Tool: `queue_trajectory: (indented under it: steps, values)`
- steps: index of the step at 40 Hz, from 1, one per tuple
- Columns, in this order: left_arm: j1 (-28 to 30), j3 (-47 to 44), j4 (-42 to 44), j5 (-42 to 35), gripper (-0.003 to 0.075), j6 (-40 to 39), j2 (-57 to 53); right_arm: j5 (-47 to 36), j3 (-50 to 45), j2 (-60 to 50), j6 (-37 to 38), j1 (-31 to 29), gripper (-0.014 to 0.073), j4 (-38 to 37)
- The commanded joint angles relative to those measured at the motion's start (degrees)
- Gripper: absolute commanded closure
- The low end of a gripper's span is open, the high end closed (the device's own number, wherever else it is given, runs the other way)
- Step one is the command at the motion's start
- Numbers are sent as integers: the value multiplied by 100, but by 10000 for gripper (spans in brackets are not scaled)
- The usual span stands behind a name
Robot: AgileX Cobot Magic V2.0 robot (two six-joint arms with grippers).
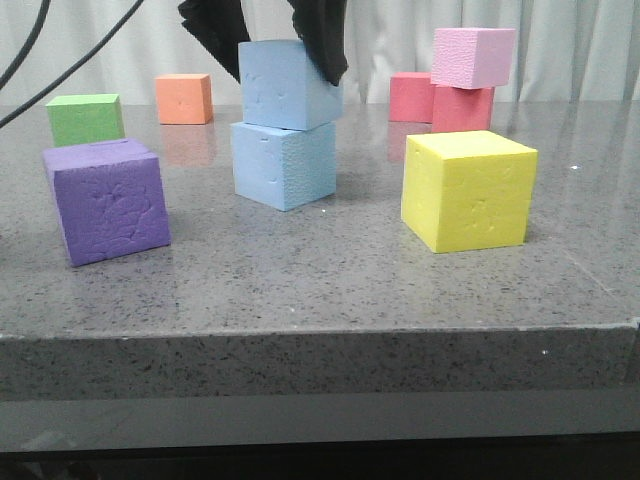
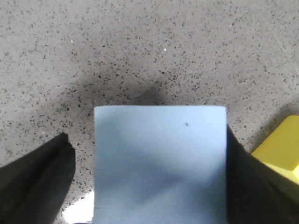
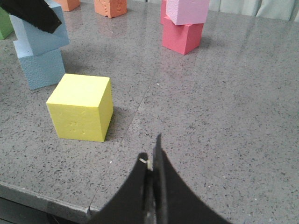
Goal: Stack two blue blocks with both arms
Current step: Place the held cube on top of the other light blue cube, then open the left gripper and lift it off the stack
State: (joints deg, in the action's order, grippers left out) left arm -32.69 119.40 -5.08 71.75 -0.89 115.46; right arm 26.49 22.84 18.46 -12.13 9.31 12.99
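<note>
**Ana:** Two blue blocks already sit one on the other in the front view, just left of centre: the upper blue block [image 1: 288, 84] rests on the lower blue block [image 1: 284, 164], turned a little and shifted so its edges overhang. The left gripper [image 1: 270, 35] comes down from the top edge, its black fingers on either side of the upper cube.

**Ben:** Has it let go?

**Ana:** The left wrist view answers best. The upper blue block [image 2: 160, 164] fills the lower middle of the frame. One black finger [image 2: 250, 186] at lower right lies against the cube's side, while the finger at lower left stands apart from it, with speckled table [image 2: 149, 46] showing in the gap. So I judge the jaws spread, grip released or nearly so. A yellow cube [image 2: 280, 149] peeks in at the right edge.

**Ben:** And the other arm?

**Ana:** In the right wrist view, the right gripper [image 3: 152, 186] at bottom centre has its fingers pressed together on nothing. It hangs over bare table, well apart from the stack, which shows at upper left with the left gripper's black finger across the upper block. The yellow cube [image 3: 81, 107] lies between them.

**Ben:** So what's left?

**Ana:** By my reading the blocks are stacked, but closing the left gripper again on the skewed top cube to straighten it remains.
</note>
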Motion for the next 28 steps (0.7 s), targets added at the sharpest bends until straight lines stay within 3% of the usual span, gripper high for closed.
queue_trajectory:
  steps: [1, 16, 28]
  values:
    - [-22, 185, -65, 119, 132, -14, -393, -436, 140, 33, -16, -35, 662, 56]
    - [-22, 211, -65, 95, 132, -14, -393, -436, 140, 33, -16, -35, 662, 56]
    - [-22, 820, -65, 123, 132, -14, -393, -436, 140, 33, -16, -35, 662, 56]
